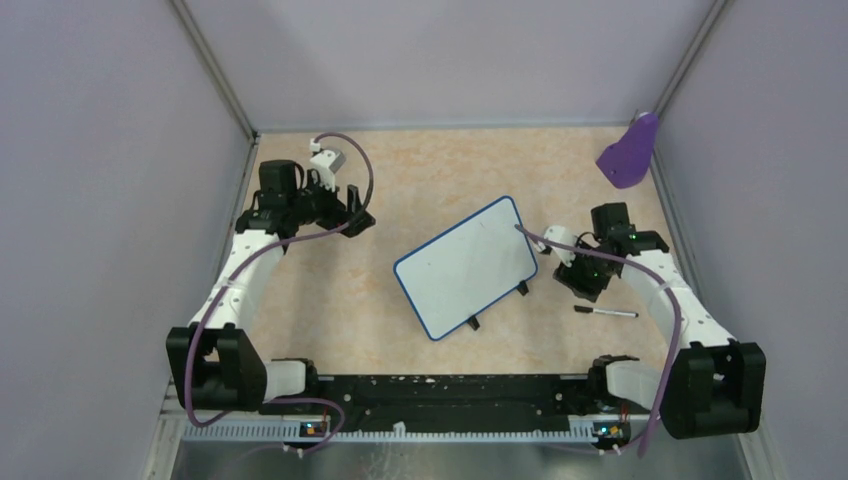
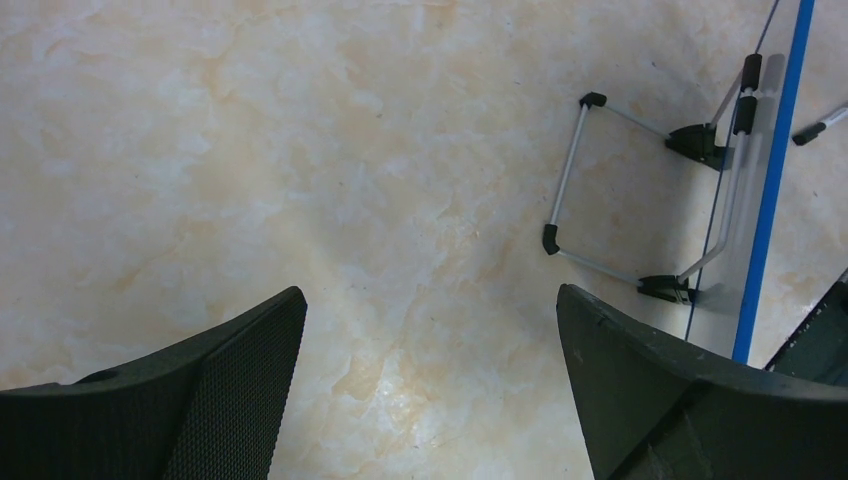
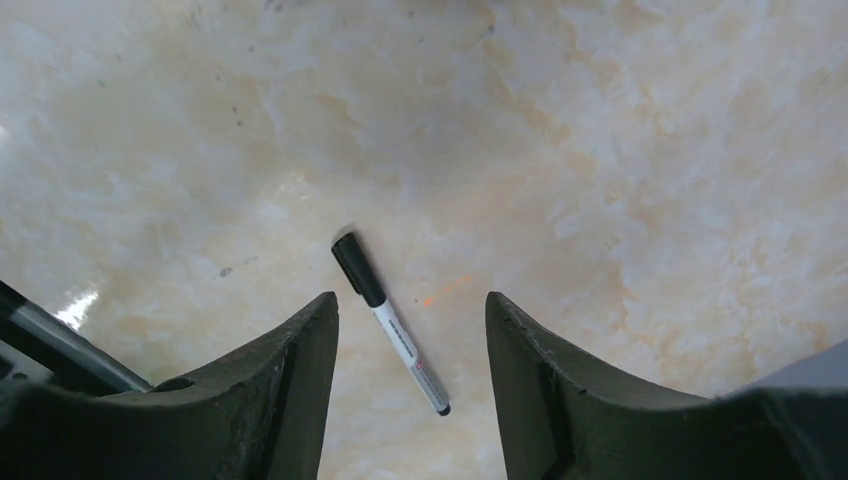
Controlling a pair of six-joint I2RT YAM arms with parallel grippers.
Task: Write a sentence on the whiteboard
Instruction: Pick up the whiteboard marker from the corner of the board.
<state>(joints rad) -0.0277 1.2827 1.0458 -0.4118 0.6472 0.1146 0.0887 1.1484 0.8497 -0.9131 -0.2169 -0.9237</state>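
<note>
The right tool [image 3: 410,300] hangs half open and empty just over the marker [image 3: 388,320], which lies slantwise on the desk [image 3: 650,150] between its fingers. The blank whiteboard [image 1: 465,265] lies to its left. The left tool [image 2: 430,292], also open and empty, is farther off.

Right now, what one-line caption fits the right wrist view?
Open right fingers frame a black-capped marker lying untouched on the beige marbled table.
</note>
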